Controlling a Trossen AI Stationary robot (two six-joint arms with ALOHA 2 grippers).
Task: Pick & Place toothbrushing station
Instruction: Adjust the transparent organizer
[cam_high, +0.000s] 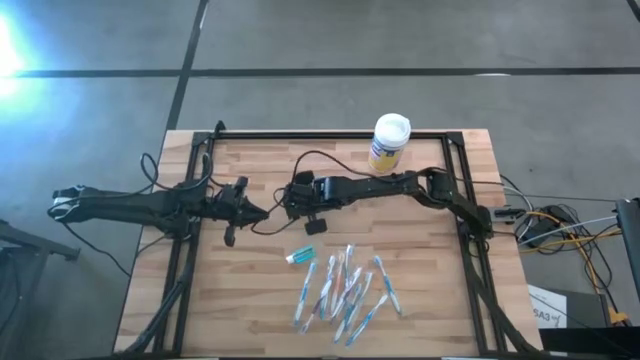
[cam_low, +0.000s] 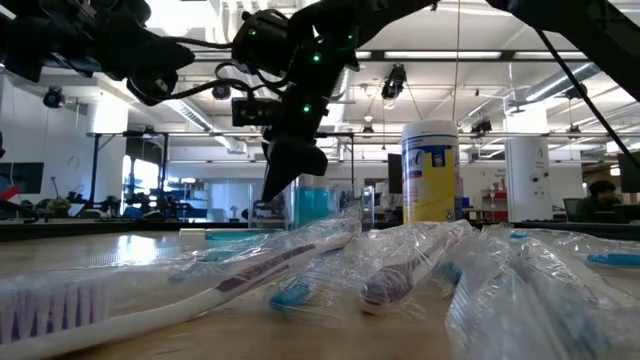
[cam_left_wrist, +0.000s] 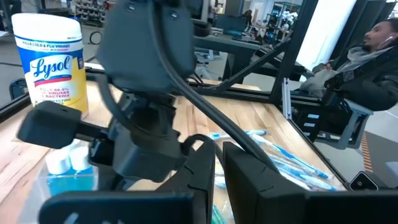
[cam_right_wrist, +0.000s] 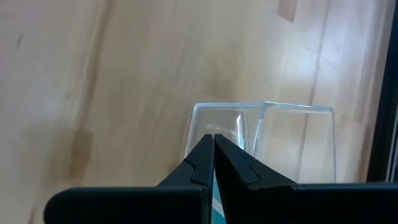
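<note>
The toothbrushing station (cam_right_wrist: 280, 140) is a see-through, colourless plastic holder with blue and white items inside. It is at the table's middle, under my right gripper, and also shows in the low view (cam_low: 312, 205) and the left wrist view (cam_left_wrist: 68, 171). My right gripper (cam_high: 293, 198) (cam_right_wrist: 214, 146) points down and is shut and empty above it. My left gripper (cam_high: 258, 212) (cam_left_wrist: 219, 171) is shut and empty, just left of the holder. My right gripper holds nothing between its two fingertips, which are above the holder. The fingers come from above, pointing down. The holder is upright; I cannot tell whether its base is on the table or just clear of it.
A yellow-and-blue canister with a white lid (cam_high: 388, 143) stands at the far edge. Several plastic-wrapped toothbrushes (cam_high: 345, 290) lie fanned out toward the near edge, with a small teal tube (cam_high: 300, 257) beside them. A person (cam_left_wrist: 367, 56) sits beyond the table.
</note>
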